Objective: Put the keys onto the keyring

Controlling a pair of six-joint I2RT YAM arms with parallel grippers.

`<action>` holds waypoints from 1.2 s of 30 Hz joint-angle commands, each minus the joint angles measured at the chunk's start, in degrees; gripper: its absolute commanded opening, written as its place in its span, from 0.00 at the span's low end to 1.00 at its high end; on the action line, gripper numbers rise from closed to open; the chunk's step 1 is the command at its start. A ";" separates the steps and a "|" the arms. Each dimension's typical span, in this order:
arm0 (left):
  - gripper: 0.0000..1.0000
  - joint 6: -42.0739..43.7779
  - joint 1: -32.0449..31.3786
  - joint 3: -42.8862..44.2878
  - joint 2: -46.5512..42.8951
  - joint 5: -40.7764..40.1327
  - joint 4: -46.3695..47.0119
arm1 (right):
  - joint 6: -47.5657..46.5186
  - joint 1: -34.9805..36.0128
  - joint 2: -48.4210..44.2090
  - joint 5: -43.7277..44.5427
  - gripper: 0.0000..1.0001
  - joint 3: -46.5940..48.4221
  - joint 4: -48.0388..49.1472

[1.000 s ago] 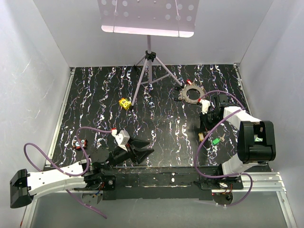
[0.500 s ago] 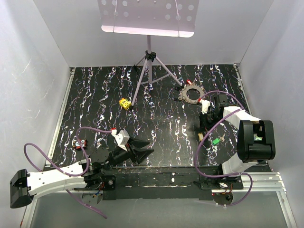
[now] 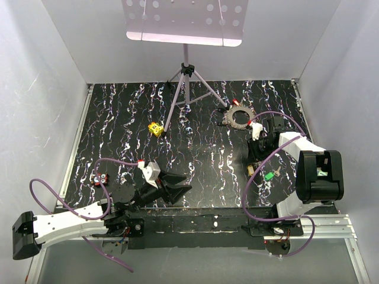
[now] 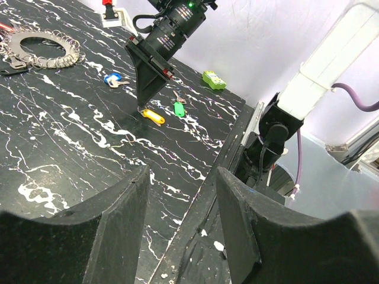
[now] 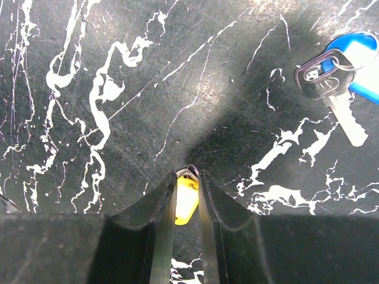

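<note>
1. My right fingers (image 5: 139,231) straddle the yellow key (image 5: 185,201) on the surface (image 5: 237,71); whether they pinch it, I cannot tell.
2. My left fingers (image 4: 118,225) gape, empty.
3. The blue key (image 5: 337,65) and green key (image 4: 179,109) lie loose, well apart from the keyring (image 4: 41,50): I judge all three are still to thread.

The table (image 3: 195,148) is black with white marble streaks. Yellow key (image 5: 185,201), blue key (image 5: 358,44), green key (image 4: 179,109); the keyring (image 4: 65,58) is grey.
</note>
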 commanded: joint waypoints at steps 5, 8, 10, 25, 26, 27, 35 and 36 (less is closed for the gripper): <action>0.48 -0.16 0.28 -0.73 -0.75 -0.12 -0.29 | 0.71 -1.45 -2.13 -1.83 0.31 2.43 0.60; 0.48 -0.25 0.28 -0.64 -1.02 -0.11 -0.56 | 0.71 -2.06 -2.48 -2.27 0.31 2.69 0.68; 0.48 -0.51 0.28 -0.55 -1.19 -0.29 -0.82 | 0.62 -1.97 -2.83 -2.80 0.31 2.87 0.51; 0.98 -6.49 0.37 6.56 -6.47 -15.93 -20.23 | 2.82 -9.62 2.07 -14.22 0.34 20.60 -7.38; 0.98 -6.93 0.37 7.44 -5.60 -16.28 -21.55 | 2.91 -9.62 4.09 -15.44 0.35 23.15 -8.97; 0.98 -7.45 0.46 8.32 -4.54 -16.37 -23.22 | 3.34 -9.53 6.63 -16.59 0.36 25.52 -10.11; 0.98 -8.34 0.98 14.21 6.88 -16.46 -28.50 | 14.33 -9.62 19.92 -16.08 0.36 41.35 -13.29; 0.98 -7.99 1.07 14.65 7.85 -16.46 -28.42 | 14.34 -9.62 20.71 -16.07 0.36 42.41 -13.29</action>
